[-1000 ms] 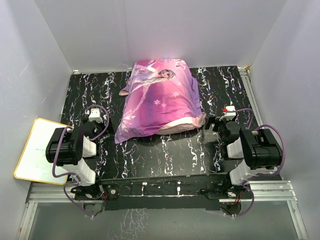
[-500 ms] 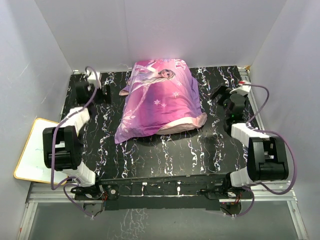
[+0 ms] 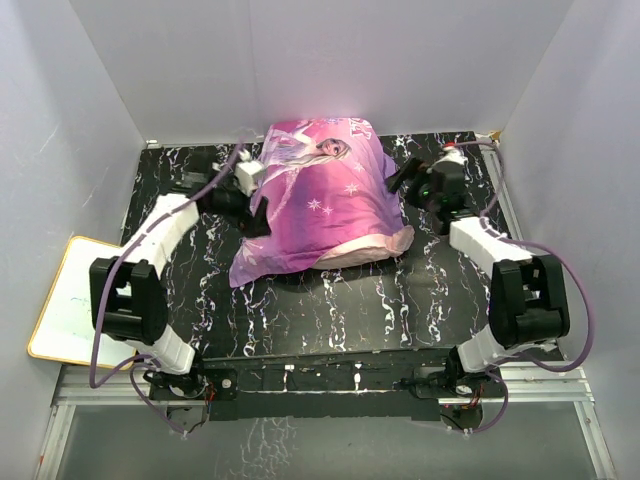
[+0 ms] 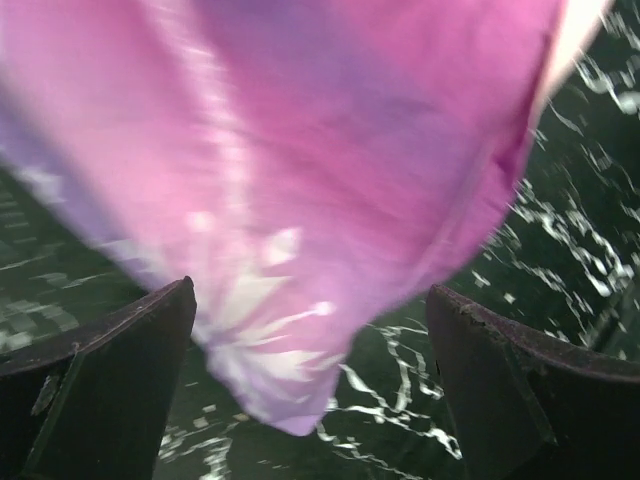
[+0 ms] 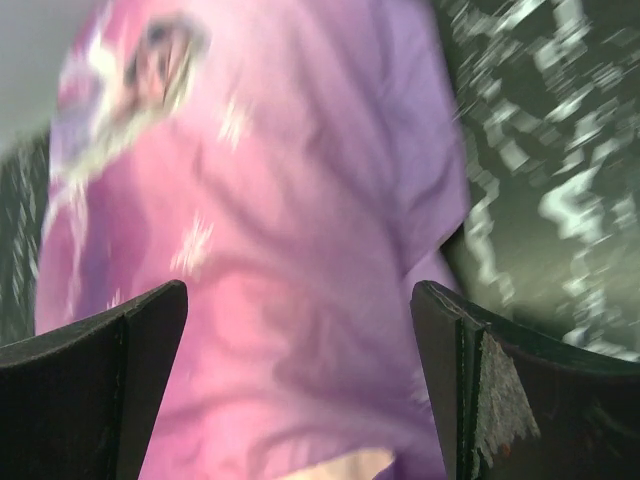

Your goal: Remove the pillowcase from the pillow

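Note:
The pink-purple pillowcase with the princess print covers the pillow in the middle of the table. A cream strip of the pillow shows at the near right open end. My left gripper is open at the pillowcase's left edge. In the left wrist view a loose corner of the pillowcase hangs between the spread fingers, not gripped. My right gripper is open at the right side. In the right wrist view the pillowcase fills the space between its fingers, with cream pillow at the bottom.
The black marbled table is boxed by white walls at the back and both sides. A white board lies off the table's left edge beside the left arm's base.
Both arms have reached out from near their bases, swung past the far corners and come in to the left and right sides of the pillowcase. The pillowcase has not moved.

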